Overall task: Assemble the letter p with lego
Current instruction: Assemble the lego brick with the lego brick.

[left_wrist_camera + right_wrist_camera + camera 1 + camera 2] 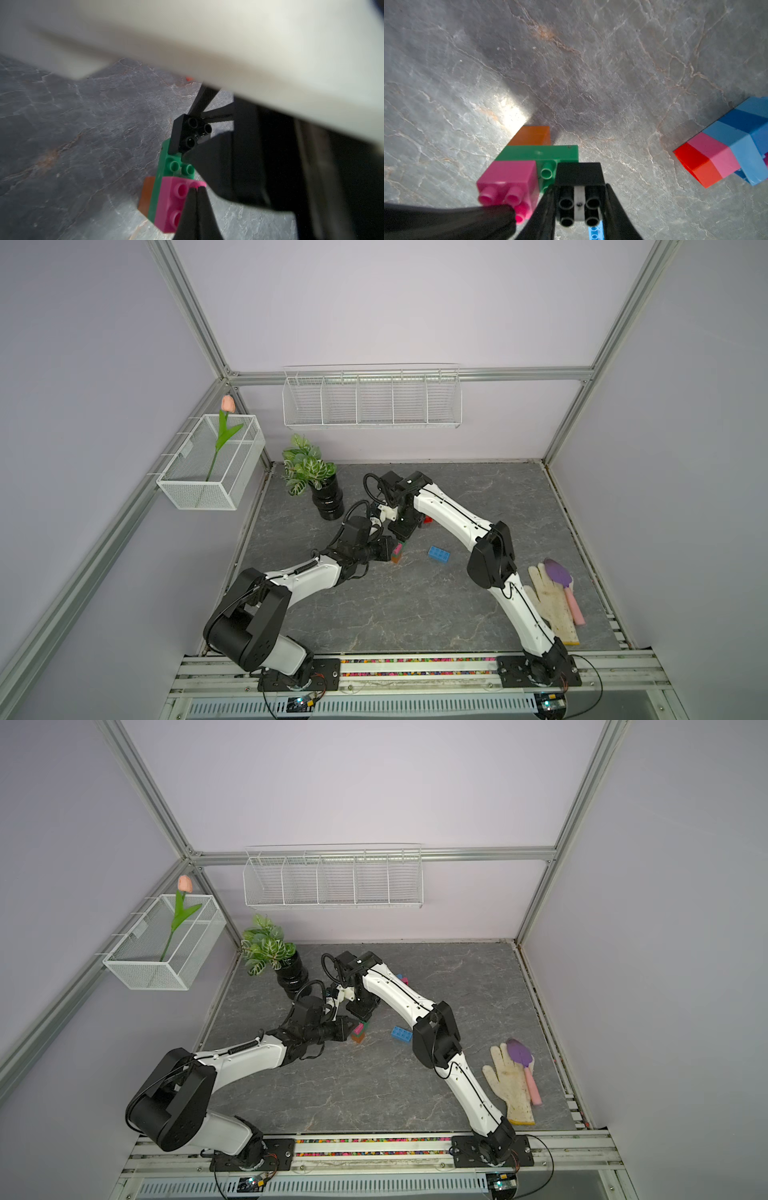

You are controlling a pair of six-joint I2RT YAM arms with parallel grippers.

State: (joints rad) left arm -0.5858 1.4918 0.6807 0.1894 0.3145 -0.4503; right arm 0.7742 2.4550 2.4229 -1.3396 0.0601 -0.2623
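Top views, hands: the left hand [385, 551] and the right hand [401, 536] meet at one small stack [397, 556] on the worktop [415, 614]. The stack is just under the right hand's tips and just in front of the left hand's tips.
Top views, loose lego: a blue brick [402, 1033] lies flat, apart from both hands.
Left wrist, left hand: closed on nothing, with the tips together and touching the studded top of the pink brick [170, 199].
Left wrist, stack: the pink brick sits on one end of the oblong green brick [166, 166], with an orange brick [146, 195] below. Beyond the tips two green studs are free, then comes the black brick [187, 133], which looks a little tilted.
Right wrist, right hand: clamped on the black brick, one finger on each side.
Right wrist, key relation: the green brick's long axis runs from one finger to the other. Its free end is under the black brick – the pink end lies toward the left hand.
Right wrist, seating: I cannot tell if the studs are engaged.
Right wrist, spare: a joined group [726, 149] of red, pink and blue bricks lies on its side, well apart.
Next move, my judgement: a straight push down – the left hand can steady the stack.
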